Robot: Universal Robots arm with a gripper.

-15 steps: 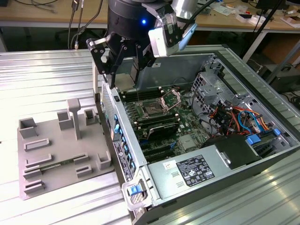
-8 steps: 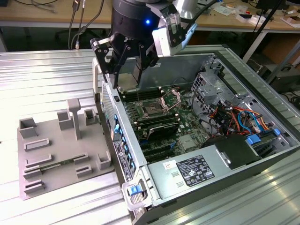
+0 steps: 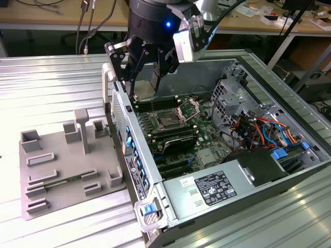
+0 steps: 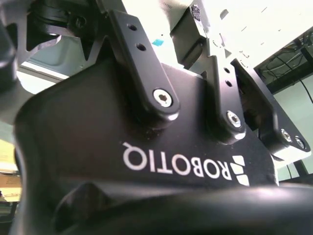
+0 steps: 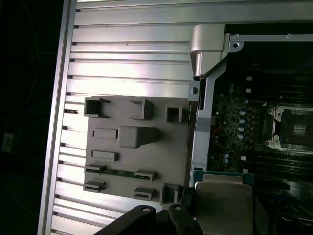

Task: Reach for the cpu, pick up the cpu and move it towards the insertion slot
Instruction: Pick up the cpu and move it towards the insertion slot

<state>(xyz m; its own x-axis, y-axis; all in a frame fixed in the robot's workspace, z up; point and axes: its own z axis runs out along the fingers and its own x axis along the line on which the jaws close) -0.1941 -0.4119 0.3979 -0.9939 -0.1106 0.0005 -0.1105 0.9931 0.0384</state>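
My gripper (image 3: 147, 89) hangs over the rear left corner of the open computer case, shut on the cpu (image 3: 146, 82), a small square chip with a silver top held flat between the black fingers. In the first wrist view the cpu (image 5: 222, 198) sits between the fingers (image 5: 185, 215), above the board just inside the case's side wall. The insertion slot (image 3: 169, 122) is a dark square socket with a silver frame on the green board, its steel bracket (image 3: 189, 109) raised open. It lies to the exterior view's right of the gripper and lower, and appears in the first wrist view as the insertion slot (image 5: 295, 129).
A grey plastic tray (image 3: 62, 181) with recesses and posts lies on the ribbed metal table, on the exterior view's left of the case. The case wall (image 3: 121, 119) stands between them. Black memory slots (image 3: 170, 139), a power-supply box (image 3: 217, 188) and cables (image 3: 258, 129) fill the case.
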